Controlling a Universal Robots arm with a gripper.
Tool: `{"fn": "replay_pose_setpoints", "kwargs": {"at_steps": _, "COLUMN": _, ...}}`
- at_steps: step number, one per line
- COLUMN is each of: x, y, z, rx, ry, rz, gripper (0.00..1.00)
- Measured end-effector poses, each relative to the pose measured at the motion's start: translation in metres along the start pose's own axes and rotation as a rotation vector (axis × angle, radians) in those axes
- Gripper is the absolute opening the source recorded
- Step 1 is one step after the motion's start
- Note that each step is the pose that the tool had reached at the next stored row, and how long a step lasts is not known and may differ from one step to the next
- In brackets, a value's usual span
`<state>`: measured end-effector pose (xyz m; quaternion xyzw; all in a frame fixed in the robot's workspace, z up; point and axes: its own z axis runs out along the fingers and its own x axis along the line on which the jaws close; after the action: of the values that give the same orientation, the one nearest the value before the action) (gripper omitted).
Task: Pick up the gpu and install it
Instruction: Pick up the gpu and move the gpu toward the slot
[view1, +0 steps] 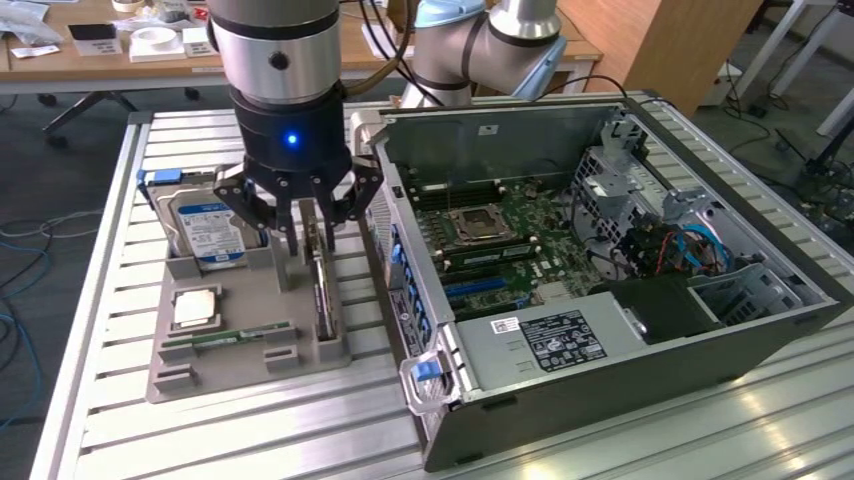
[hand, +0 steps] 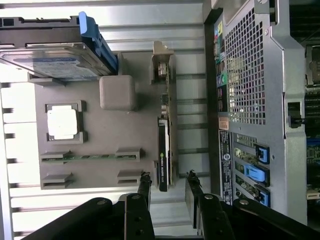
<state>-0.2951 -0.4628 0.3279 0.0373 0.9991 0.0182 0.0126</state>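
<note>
Grey plastic tray (view1: 254, 362) sits on the slatted metal counter (view1: 267, 440), just beside the open computer case (view1: 601, 390), on the exterior view's left of it. The graphics card (view1: 323, 300) stands on its long edge in a slot along the side of the tray nearest the case. It is upright and not lifted. In the wrist view its black cooler side faces away from the case, and its silvery end bracket (hand: 162, 60) is at the end of the card away from the camera.

The end effector (view1: 314, 245) hangs above the tray at the card, pointing down. Its jaws are partly open and have hold of nothing. In the wrist view the two dark fingers (hand: 145, 185) stand on either side of the card's near end. A strip of tray or counter shows between each one and the card, so neither touches it.

Also in the tray are a silver hard drive (view1: 207, 235) with a blue label, leaning at the far corner, a square processor chip (view1: 195, 307) lying flat in its pocket, and a slim green memory stick (view1: 240, 335) held in two small brackets. A grey block (hand: 117, 92) rises from the tray between the drive and the card.

The case lies on its side with the panel off, and the green motherboard (view1: 507, 240) is exposed inside.
</note>
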Motion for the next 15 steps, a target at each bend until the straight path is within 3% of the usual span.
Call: {"fn": "replay_pose_setpoints", "kwargs": {"at_steps": 15, "x": 0.0001, "y": -0.0001, "z": 0.0031, "rx": 0.0001, "ry": 0.0001, "rz": 0.0, "gripper": 0.42}}
